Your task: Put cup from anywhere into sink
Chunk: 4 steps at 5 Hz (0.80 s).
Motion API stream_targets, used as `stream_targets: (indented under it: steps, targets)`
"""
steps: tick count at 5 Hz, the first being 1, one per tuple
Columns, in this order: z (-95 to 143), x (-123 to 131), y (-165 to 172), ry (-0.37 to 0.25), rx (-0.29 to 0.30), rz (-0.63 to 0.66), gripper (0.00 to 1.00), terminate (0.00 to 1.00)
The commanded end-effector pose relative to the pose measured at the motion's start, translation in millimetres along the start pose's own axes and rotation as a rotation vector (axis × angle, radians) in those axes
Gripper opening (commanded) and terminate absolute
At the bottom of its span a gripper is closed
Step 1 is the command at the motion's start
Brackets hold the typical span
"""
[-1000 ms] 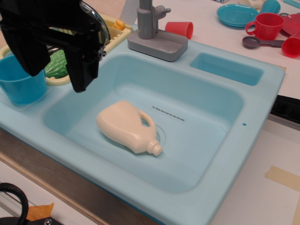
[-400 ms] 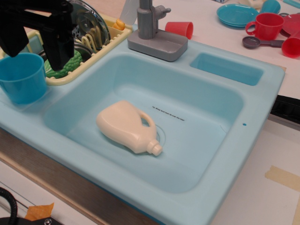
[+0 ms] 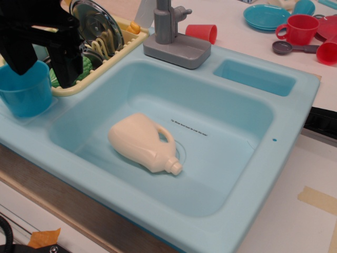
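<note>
Between fingers point(image 3: 68, 63), seemingly: nothing.

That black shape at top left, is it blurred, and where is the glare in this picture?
In observation.image, the black gripper looks dark and featureless rather than blurred, its fingers open above the blue cup's right side; glare shows as soft sheen on the sink rim and a bright highlight on the metal lid.
</note>
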<state>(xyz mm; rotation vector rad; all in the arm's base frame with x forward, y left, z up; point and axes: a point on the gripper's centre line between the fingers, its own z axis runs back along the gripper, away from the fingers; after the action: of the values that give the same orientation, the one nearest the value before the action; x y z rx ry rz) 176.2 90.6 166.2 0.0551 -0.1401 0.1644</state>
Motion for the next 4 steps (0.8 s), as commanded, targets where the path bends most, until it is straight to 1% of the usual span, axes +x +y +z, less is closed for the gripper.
stream_targets:
  steps: [1,2,3,4]
  targets:
    - [-13.5,-3.1,10.7,0.006,-0.014,0.021,1.0,0.0]
    - [-22.9,-9.9,12.5,0.011,-0.029,0.042,1.0,0.0]
    - [-31.6,-8.7,11.8,0.018,-0.04,0.043,0.0,0.0]
    - [-33.3,-5.9,9.2,0.017,-0.046,0.039,0.0,0.0]
